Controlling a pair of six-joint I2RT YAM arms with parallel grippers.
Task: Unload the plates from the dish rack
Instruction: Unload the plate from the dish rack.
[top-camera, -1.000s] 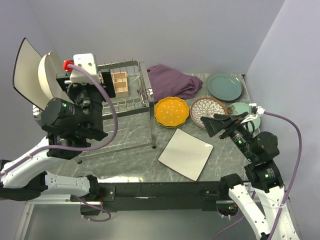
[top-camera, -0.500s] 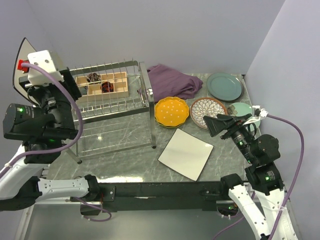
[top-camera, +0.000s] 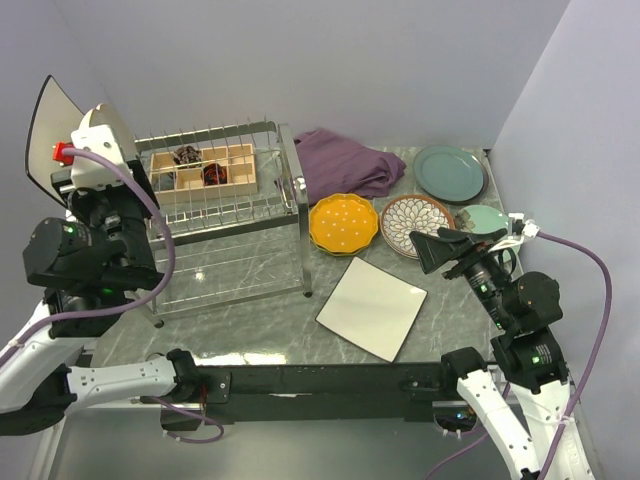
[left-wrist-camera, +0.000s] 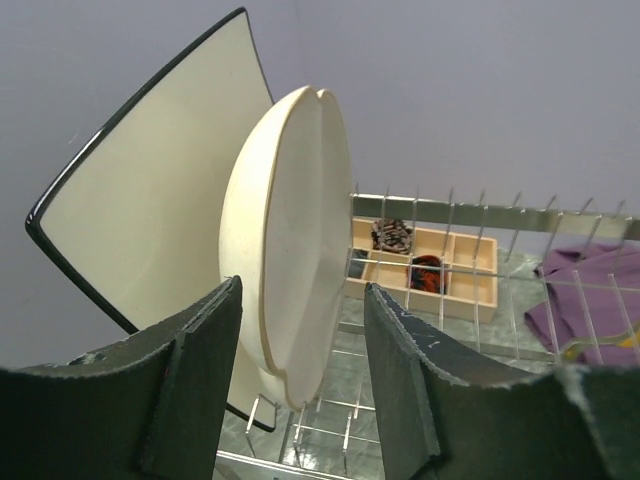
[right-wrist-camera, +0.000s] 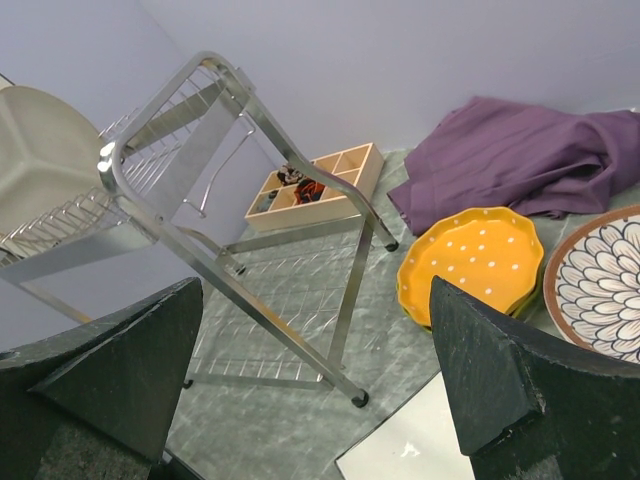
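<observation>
The silver wire dish rack (top-camera: 297, 232) stands at the left of the table. At its far-left end a large white square plate (left-wrist-camera: 150, 190) with a dark rim stands upright, and a round cream plate stands beside it. My left gripper (left-wrist-camera: 302, 300) is open, one finger on each side of the cream plate's lower edge, with a gap showing on the right side. My right gripper (top-camera: 425, 250) hangs open and empty above the table's right part, near the brown-patterned plate (top-camera: 415, 218).
Flat on the table lie an orange dotted plate (top-camera: 343, 223), a white square plate (top-camera: 372, 307), a teal plate (top-camera: 450, 172) and a pale green plate (top-camera: 487, 218). A purple cloth (top-camera: 345, 160) lies behind them. A small wooden compartment box (top-camera: 205, 170) shows through the rack's wires.
My left arm swung from over the rack to its left end and closed in on the cream plate, its jaws narrowing. The right arm has hardly moved.
</observation>
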